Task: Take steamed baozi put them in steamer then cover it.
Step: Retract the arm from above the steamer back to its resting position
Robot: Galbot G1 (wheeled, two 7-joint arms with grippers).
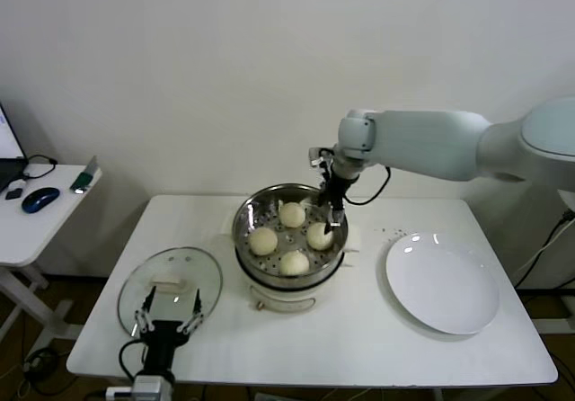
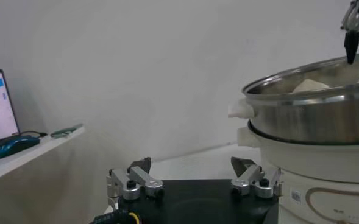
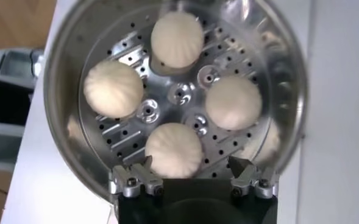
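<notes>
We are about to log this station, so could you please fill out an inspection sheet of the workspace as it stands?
Surface: white table, some dark specks near the far right edge.
Job's things: four buns sit on the perforated tray in the steamer; glass lid lies flat on the table at the left, not yet on.
Clutter: empty white plate at the right.
Grippers: right gripper open, just above the steamer's right-hand bun; left gripper open in the air, well above the table.
Cables: black cable at the right wrist.
Surroundings: plain wall; side desk with a mouse and a screen.
</notes>
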